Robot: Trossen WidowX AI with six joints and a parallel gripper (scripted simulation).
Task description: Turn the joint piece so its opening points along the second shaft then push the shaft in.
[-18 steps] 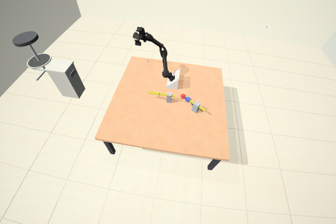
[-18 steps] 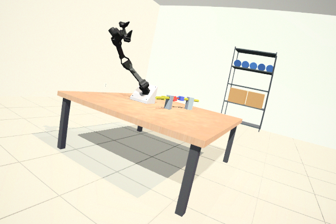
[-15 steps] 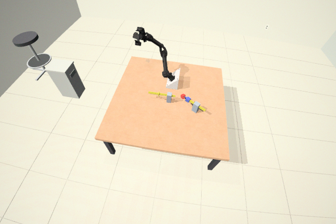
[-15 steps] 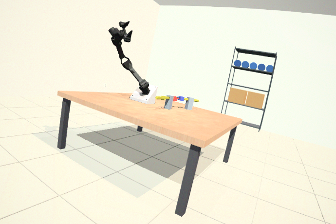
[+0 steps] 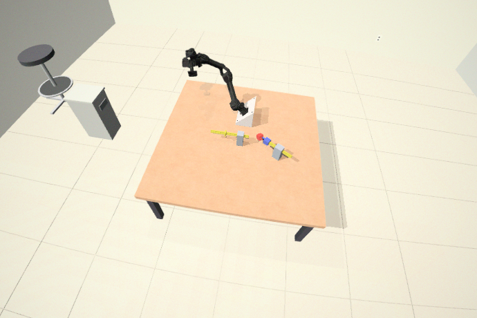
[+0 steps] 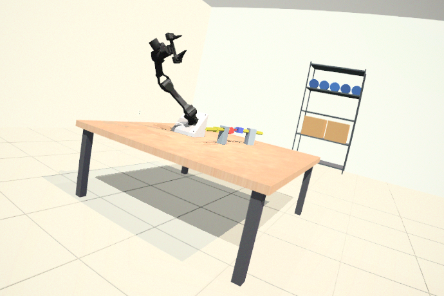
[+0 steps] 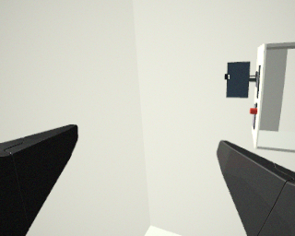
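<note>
Stool [image 5: 36, 54] beside cabinet [image 5: 92, 110]; shelf rack [image 6: 307, 94] holds boxes.

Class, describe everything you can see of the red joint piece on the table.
The red joint piece is a small, plain cube-like block. It sits above the table, between the two grey blocks, next to a blue piece on the yellow shaft to its right. The other shaft's tip stops short of it. Its opening is too small to make out. The hand is open, raised far above it.

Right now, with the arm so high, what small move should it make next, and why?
Probably lower the gripper toward the red joint piece. Its jaws are wide apart and hold nothing, high above the table and far from the parts, and the wrist view shows none of them. The joint piece seems untouched, and the sliding shaft lies apart from it.
</note>
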